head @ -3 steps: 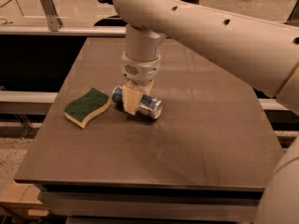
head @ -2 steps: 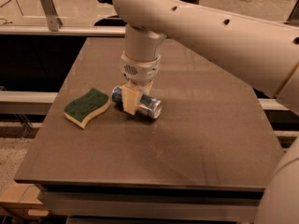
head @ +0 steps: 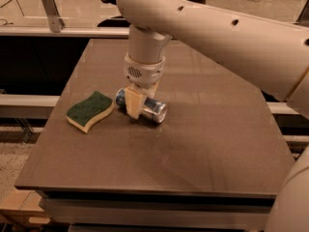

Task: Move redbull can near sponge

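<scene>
Left of centre, the gripper (head: pixel 142 103) reaches down, fingers (head: pixel 134 104) open around the redbull can (head: pixel 155 110) lying sideways on the table (head: pixel 203 144), just right of the sponge (head: pixel 90 110)

Glossy metal redbull can (head: pixel 154 111) between the gripper's (head: pixel 140 103) open smooth plastic jaws, beside rough-topped foam sponge (head: pixel 90 111).

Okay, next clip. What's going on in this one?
The robot's single arm reaches down from the upper right to a dark table. Its gripper is set over the middle of the redbull can. The can lies on its side on the table, just right of the sponge, with a small gap between the two. The sponge rests flat, green side up, and nothing touches it.
</scene>
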Tool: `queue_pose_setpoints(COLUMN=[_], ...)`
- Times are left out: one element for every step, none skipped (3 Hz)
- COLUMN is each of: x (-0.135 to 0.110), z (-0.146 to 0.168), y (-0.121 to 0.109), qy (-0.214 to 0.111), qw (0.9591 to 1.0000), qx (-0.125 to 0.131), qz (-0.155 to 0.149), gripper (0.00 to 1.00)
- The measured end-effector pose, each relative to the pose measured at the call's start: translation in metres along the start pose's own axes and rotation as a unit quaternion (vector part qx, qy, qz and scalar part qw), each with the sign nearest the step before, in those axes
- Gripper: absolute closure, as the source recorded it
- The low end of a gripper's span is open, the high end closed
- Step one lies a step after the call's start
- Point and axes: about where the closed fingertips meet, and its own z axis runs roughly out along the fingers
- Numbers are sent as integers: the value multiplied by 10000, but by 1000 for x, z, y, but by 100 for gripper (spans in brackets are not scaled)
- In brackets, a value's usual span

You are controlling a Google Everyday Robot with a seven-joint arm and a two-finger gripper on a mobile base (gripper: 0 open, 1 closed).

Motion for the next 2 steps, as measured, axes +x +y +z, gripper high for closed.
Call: queue_pose_setpoints(x=[-1,-1], z=[0,0], y=[0,0], qy=[-20,-20], qw=[10000,10000], qx=[9,10], qz=[-4,-5], gripper=[0,0])
